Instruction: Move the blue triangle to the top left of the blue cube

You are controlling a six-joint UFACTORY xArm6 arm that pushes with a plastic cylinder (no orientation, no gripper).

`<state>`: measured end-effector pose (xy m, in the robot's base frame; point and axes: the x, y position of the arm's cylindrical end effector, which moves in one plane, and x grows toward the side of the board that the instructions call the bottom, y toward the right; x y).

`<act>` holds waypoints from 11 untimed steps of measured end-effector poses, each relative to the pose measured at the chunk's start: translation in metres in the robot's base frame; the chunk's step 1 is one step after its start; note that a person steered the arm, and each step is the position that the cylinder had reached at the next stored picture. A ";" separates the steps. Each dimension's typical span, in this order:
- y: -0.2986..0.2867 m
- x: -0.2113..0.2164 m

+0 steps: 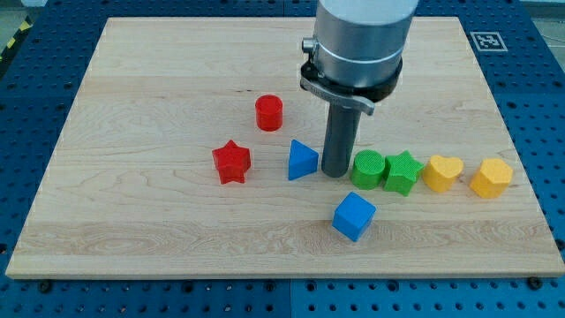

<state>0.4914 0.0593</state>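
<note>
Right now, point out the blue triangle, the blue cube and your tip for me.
blue triangle (302,161), camera view, on its front face.
blue cube (354,216), camera view, on its top face.
my tip (335,173), camera view, at the rod's very end, just right of the blue triangle.

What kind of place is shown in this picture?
Probably a robotics lab bench: a wooden board on a blue perforated table, small coloured blocks such as the blue triangle, and a fiducial marker.
</note>
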 end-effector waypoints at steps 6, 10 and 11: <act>-0.058 -0.035; -0.035 0.007; -0.035 0.023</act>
